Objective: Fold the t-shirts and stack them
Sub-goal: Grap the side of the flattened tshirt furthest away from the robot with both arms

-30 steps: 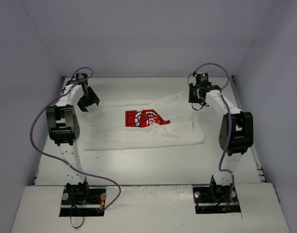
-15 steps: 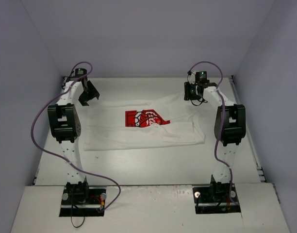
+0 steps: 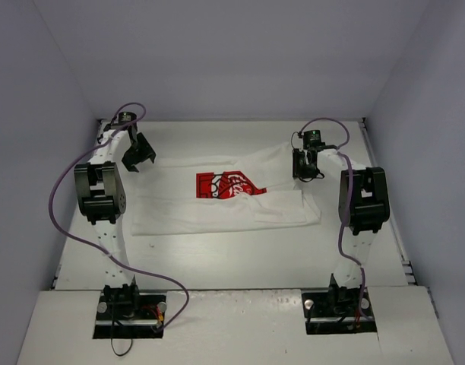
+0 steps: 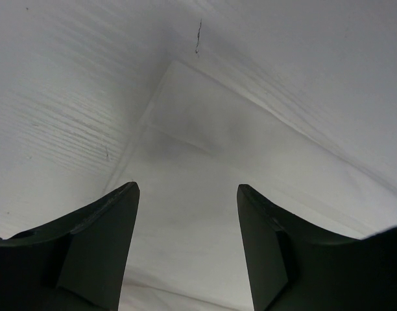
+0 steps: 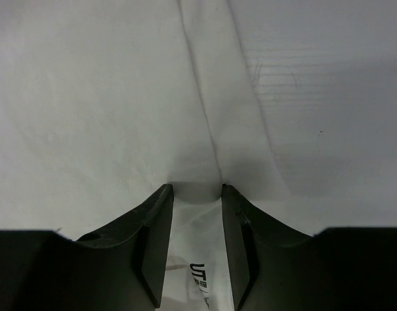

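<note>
Over the last half second the right gripper [image 3: 306, 170] has dropped from the far side onto the shirt [image 3: 217, 211], and the left gripper [image 3: 139, 160] has eased back a little toward the shirt's far left corner. The shirt lies flat across the middle of the bench [image 3: 240, 255], partly folded into a wide band, with its red graphic [image 3: 226, 185] facing up near the centre.

In the right wrist view the jaws are drawn close together, with a ridge of cloth between them. A crease runs away from the jaws and a printed tag [image 5: 198, 272] shows just below. They look ready to close on the shirt near its collar, probably to lift that edge for the next fold.

The left jaws are released and spread wide over a pale corner of cloth, touching nothing. They seem lined up to take the opposite corner so both arms can carry the edge over evenly.
</note>
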